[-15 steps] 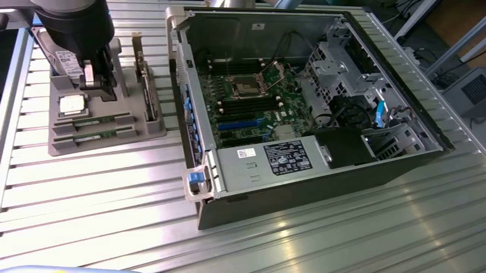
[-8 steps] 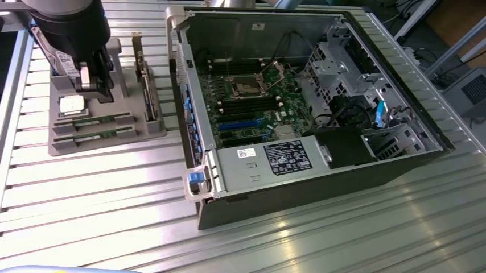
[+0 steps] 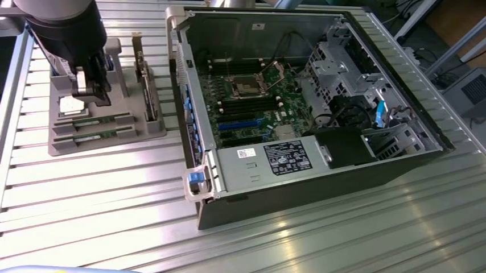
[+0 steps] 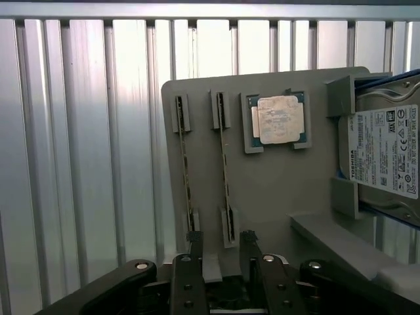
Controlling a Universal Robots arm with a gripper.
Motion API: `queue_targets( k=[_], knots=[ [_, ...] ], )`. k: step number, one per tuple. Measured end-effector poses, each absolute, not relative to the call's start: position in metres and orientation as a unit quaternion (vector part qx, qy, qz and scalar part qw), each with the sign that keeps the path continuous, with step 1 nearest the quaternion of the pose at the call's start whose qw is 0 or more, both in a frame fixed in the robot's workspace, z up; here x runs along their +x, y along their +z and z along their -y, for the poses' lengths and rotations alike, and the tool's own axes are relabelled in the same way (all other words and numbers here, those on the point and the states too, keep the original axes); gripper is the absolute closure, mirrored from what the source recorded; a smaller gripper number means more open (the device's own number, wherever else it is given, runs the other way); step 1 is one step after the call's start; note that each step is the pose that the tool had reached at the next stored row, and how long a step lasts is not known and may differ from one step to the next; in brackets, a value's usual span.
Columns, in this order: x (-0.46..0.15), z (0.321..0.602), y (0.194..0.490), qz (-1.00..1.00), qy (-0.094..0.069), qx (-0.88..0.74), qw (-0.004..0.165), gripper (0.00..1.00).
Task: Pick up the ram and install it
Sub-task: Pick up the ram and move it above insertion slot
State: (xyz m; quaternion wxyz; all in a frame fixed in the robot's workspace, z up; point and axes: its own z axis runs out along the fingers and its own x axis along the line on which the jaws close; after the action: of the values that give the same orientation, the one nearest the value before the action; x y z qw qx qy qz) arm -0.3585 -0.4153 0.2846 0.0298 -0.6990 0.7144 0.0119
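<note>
Slatted aluminium table carried one open PC case, lying on its side with the motherboard exposed. One grey fixture tray sat just beside it, on the exterior view's left. One arm hung over the tray.

Tray held:
- one hard drive
- one expansion card, upright on the side toward the case
- two ram sticks, standing on edge in parallel slots
- one CPU, lying flat in its own holder, just beside the sticks

Gripper was open and held nothing. Its two fingers were spread over the end of the tray. In the wrist view, the end of the ram lined up with the gap between the fingers. Contact couldn't be confirmed. The second ram ran alongside, and its end sat close to one fingertip.

Writing: the hard drive label read TOSHIBA, with the fine print too small to read. The white sticker on the power supply inside the case wasn't legible. The CPU lid markings were unreadable.
</note>
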Motion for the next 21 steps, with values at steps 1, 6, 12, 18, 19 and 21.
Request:
queue_targets(
  k=[1,6,12,18,19,21],
  knots=[
    [-0.36,0.416,0.284,-0.714,0.012,-0.699,0.03,0.64],
    [-0.36,0.417,0.28,-0.714,0.012,-0.699,0.03,0.64],
    [-0.36,0.418,0.275,-0.714,0.012,-0.699,0.03,0.64],
    [-0.36,0.418,0.27,-0.714,0.012,-0.699,0.03,0.64],
    [-0.36,0.418,0.269,-0.714,0.012,-0.699,0.03,0.64],
    [-0.36,0.419,0.268,-0.714,0.012,-0.699,0.03,0.64]
  ],
)
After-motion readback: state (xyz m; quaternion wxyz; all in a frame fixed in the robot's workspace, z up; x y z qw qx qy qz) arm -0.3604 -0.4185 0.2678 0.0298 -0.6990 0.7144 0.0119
